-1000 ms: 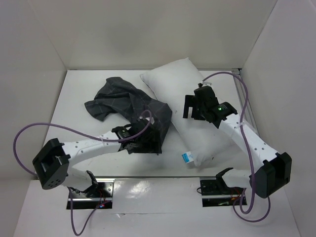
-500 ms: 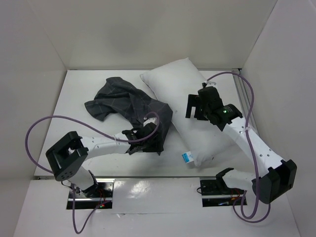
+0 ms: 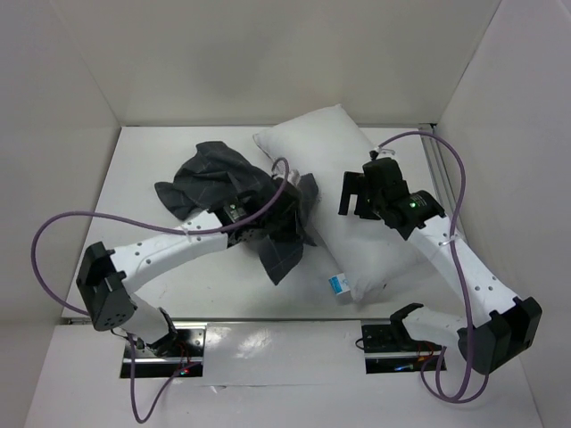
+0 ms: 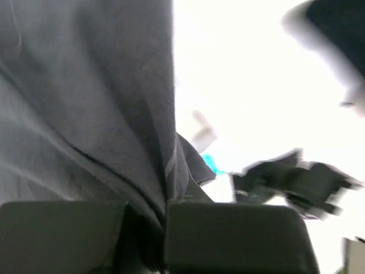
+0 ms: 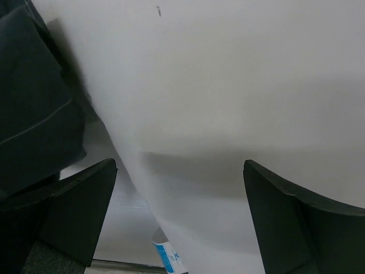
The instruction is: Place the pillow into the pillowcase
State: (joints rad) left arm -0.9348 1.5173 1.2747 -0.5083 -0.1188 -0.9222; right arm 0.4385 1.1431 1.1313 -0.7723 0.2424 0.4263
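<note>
Inspector: Now, your left gripper (image 4: 163,216) has its jaws pressed together on a fold of the pillowcase (image 4: 85,114). The charcoal cloth runs straight down into the seam between the pads (image 4: 234,240).
Operator: And the rest of the cloth?
Inspector: From above, it lies bunched on the white table (image 3: 134,169) left of the pillow (image 3: 326,156). Its right edge laps over the pillow's left side, and one flap hangs below your gripper.
Operator: My right side?
Inspector: Your right gripper (image 3: 351,197) stands with jaws wide apart over the pillow's middle, gripping nothing. Whether its fingers (image 5: 296,228) touch the pillow, I cannot tell. The pillow lies diagonally, outside the pillowcase, its blue-and-white tag (image 3: 339,283) at the near edge.
</note>
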